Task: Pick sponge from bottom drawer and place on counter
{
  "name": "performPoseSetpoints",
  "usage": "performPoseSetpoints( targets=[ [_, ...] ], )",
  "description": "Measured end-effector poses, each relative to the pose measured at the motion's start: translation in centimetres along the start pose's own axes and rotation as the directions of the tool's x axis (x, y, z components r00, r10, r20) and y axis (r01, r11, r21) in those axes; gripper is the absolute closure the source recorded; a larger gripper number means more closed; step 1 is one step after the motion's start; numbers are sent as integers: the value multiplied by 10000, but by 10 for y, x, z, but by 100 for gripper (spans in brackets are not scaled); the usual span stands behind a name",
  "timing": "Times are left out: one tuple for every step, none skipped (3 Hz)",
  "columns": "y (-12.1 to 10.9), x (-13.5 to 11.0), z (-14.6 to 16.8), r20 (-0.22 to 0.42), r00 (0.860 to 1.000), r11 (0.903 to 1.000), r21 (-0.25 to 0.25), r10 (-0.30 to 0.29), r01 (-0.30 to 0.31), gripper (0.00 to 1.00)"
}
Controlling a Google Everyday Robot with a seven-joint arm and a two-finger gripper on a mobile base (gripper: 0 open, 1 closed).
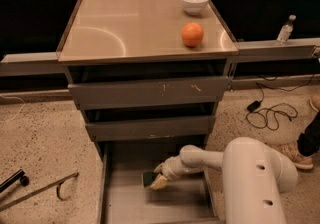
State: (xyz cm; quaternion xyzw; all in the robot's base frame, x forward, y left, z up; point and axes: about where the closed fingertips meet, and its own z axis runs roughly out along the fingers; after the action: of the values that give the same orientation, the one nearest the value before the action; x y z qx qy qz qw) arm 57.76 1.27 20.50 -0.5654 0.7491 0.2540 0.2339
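The bottom drawer (125, 203) is pulled open at the foot of the grey cabinet. My gripper (157, 179) reaches down into it from the right, with the white arm behind it. Its fingers sit around the dark green sponge (148, 178), which is held above the drawer floor near the middle; only the sponge's left part shows beside the fingers. The counter (115, 28) is the beige cabinet top above, with an arc-shaped mark on its left side.
An orange ball (192, 34) and a white bowl (194, 1) stand on the counter's right side. Two upper drawers (150, 93) are partly open above the bottom one. A metal rod (40, 190) lies on the floor at left; cables (270, 113) and a person's foot (295, 155) are at right.
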Motion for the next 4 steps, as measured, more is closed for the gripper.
performPoseSetpoints(
  targets=[
    [-17, -87, -68, 994, 9918, 9950, -508, -808, 861, 100],
    [-2, -148, -125, 1753, 9719, 9760, -1232, -1568, 1797, 100],
    [31, -189, -171, 2241, 9453, 9410, -1887, -2372, 2808, 100],
    [34, -190, -168, 2246, 9453, 9406, -1907, -2366, 2807, 100]
  ],
)
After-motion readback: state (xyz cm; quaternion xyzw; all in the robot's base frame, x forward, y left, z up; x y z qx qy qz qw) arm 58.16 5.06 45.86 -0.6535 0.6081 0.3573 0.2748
